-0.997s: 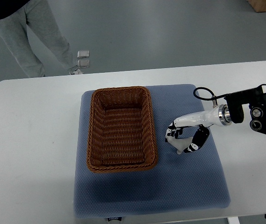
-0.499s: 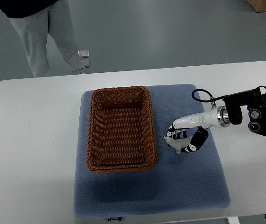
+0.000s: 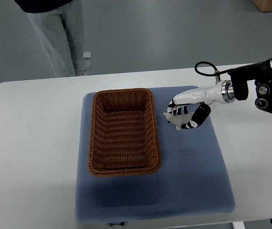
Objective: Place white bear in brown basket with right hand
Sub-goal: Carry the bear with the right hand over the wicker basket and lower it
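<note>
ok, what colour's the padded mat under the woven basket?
Blue-grey padded mat, finely textured; seen in the top view.

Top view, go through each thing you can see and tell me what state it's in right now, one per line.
White bear: held in the right hand, right of the basket, not in it.
Right hand: fingers closed around the bear.
Brown basket: upright on the blue mat, nothing inside.
Blue mat: lying flat on the white table.
White table: carries the mat.
Person: standing beyond the table's far edge.
</note>
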Robot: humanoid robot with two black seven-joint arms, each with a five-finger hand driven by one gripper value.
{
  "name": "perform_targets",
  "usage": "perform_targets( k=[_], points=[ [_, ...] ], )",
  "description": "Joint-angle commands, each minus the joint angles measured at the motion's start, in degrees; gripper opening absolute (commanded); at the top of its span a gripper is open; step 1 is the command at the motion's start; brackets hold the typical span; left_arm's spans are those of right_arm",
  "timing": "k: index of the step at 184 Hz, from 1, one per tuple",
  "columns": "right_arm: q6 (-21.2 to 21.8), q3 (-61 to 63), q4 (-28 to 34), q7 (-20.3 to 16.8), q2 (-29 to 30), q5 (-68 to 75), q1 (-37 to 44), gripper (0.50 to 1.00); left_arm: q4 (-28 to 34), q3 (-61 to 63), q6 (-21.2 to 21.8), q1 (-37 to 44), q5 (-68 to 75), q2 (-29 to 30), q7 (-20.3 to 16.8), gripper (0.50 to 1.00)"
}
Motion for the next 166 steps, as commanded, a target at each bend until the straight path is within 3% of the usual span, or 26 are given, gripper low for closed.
perform_targets(
  k=[1, 41, 97, 166],
  points=[
    [1.0, -0.2, -0.5, 0.1, 1.5, 0.1, 2.9, 0.525, 0.0, 0.0, 0.0, 0.0, 0.0, 0.0, 0.0, 1.0],
    [3.4, -0.8, -2.9, 0.1, 9.3, 0.1, 8.0, 0.529, 0.0, 0.0, 0.0, 0.0, 0.0, 0.0, 0.0, 1.0],
    [4.8, -3.9, -11.0, 0.1, 24.3, 0.0, 11.0, 0.535, 0.0, -0.1, 0.0, 0.0, 0.0, 0.0, 0.0, 1.0],
    [5.0, -6.8, -15.8, 0.0, 29.8, -0.5, 7.0, 0.554, 0.0, -0.1, 0.0, 0.0, 0.0, 0.0, 0.0, 1.0]
  ],
)
